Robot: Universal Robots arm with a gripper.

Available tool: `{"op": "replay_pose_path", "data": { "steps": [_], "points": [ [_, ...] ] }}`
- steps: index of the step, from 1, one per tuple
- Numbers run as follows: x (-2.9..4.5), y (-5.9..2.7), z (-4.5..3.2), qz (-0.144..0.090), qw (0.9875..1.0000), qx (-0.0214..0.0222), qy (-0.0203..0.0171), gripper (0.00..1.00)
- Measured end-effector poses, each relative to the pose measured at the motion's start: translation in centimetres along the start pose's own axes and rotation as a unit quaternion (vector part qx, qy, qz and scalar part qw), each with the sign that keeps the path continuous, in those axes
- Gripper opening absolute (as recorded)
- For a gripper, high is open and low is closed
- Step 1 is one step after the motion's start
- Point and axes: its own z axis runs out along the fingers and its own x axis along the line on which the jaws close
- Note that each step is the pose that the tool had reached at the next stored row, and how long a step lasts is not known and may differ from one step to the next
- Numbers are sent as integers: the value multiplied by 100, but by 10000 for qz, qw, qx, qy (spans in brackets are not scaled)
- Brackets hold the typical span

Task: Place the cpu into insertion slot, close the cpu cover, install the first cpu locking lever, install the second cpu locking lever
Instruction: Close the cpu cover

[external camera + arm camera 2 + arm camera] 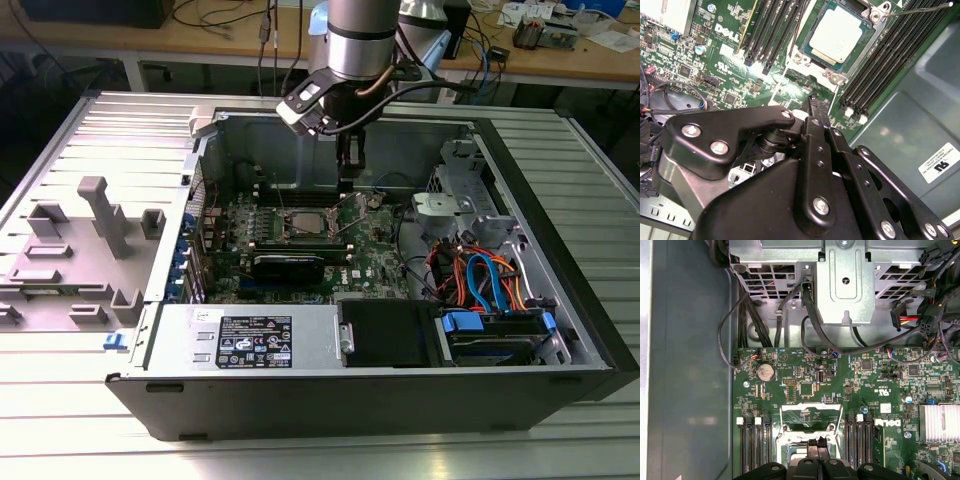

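The cpu (837, 32) sits in the slot (812, 70), cover (812, 406) standing open; the gripper (816, 442) hovers by the cover, jaws together and empty, suited to pushing

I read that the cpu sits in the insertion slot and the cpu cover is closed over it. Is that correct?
Not quite. The cpu does sit in the insertion slot, but the cpu cover is open, raised off it, as the first wrist view shows.
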Motion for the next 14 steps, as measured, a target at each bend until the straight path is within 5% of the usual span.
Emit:
{"op": "replay_pose_path", "data": {
  "steps": [14],
  "points": [
    [0, 34, 1, 0, 10000, 0, 0, 11]
  ]
}}
